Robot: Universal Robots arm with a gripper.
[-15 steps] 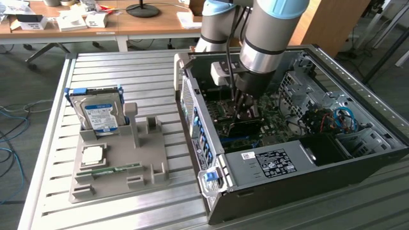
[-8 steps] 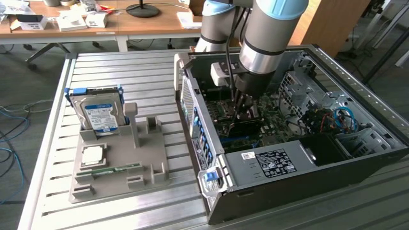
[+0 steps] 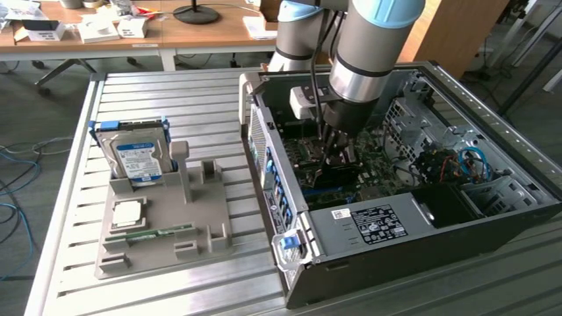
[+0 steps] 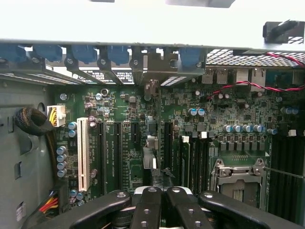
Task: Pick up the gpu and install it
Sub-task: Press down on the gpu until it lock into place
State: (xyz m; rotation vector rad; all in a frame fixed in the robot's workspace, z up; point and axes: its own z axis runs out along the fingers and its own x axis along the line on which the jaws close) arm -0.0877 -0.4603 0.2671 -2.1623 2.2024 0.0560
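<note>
Gpu (image 4: pixel 150 143) stands edge-on in a motherboard (image 4: pixel 190 124) slot inside the computer case (image 3: pixel 369 227), bracket at the rear wall. Gripper (image 4: pixel 161 202) fingers pressed together just above the card's top edge; contact unclear.

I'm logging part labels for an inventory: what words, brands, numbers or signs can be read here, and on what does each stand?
None can be read.
Hard drive blue-white label: print too small.
Power supply sticker in the computer case: black and white blocks, print blurred.
Motherboard white markings between the slots: too small.
</note>
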